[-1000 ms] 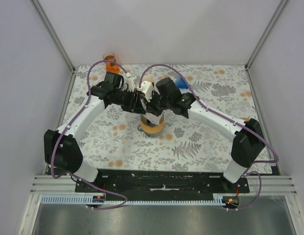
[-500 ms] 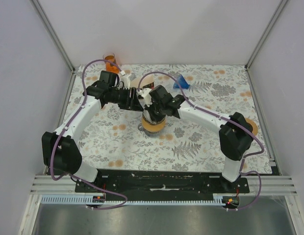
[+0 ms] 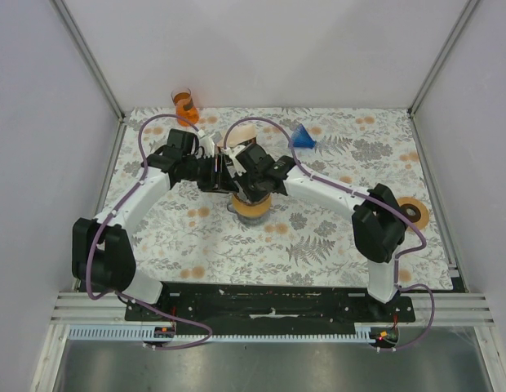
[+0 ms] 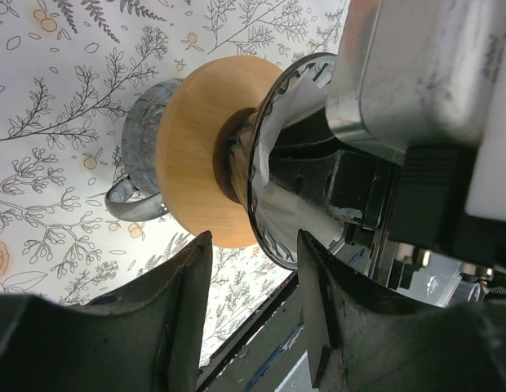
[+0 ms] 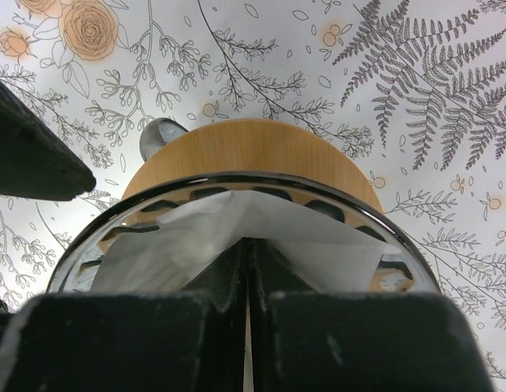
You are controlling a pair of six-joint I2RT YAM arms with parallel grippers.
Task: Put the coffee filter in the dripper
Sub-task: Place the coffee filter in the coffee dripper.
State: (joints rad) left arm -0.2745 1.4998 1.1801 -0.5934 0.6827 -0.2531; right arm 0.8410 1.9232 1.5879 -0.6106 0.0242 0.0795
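your right gripper (image 5: 247, 269) pinched the coffee filter (image 5: 237, 220) inside the dripper (image 5: 253, 147); left gripper (image 4: 253, 245) hung released alongside; overhead, arms hid the filter.

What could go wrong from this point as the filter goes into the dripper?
1. The right gripper is shut on the coffee filter inside the dripper. The paper looks creased, so it may sit crooked once released.
2. Pulling the gripper out could drag the filter back up with it.
3. The left gripper is open and not gripping the dripper, so a nudge from the right arm might shift or tip it.
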